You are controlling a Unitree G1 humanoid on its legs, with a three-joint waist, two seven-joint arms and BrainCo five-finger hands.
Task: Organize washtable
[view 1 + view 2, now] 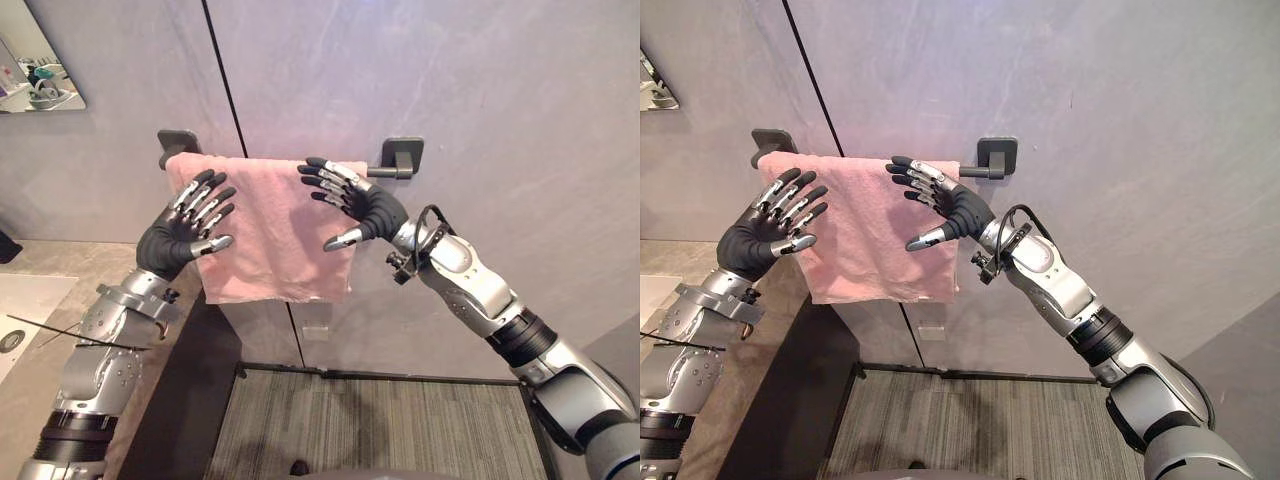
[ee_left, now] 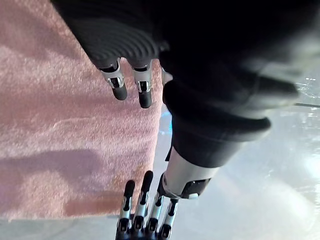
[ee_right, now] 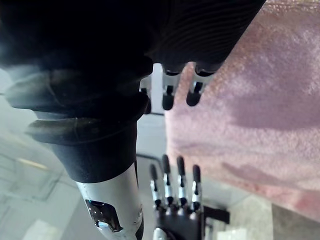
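Observation:
A pink towel [image 1: 270, 240] hangs over a dark towel bar [image 1: 400, 157] on the grey wall. My left hand [image 1: 175, 240] is raised at the towel's left edge, open, its straight fingers spread in front of the cloth. At the towel's upper right, my right hand [image 1: 370, 212] is also open, fingers spread toward the cloth and thumb pointing down-left. Neither hand has cloth in its grasp. In the left wrist view my fingers [image 2: 130, 85] hover before the towel [image 2: 60, 125]. The right wrist view shows my fingers [image 3: 180, 90] beside the towel [image 3: 250, 100], with the left hand [image 3: 175, 200] opposite.
The stone washtable counter [image 1: 60, 262] runs along the left, with a white sink [image 1: 25, 300] and thin dark sticks [image 1: 60, 335] over it. A mirror [image 1: 40, 80] hangs at the upper left. A grey striped mat [image 1: 380, 420] covers the floor below the towel.

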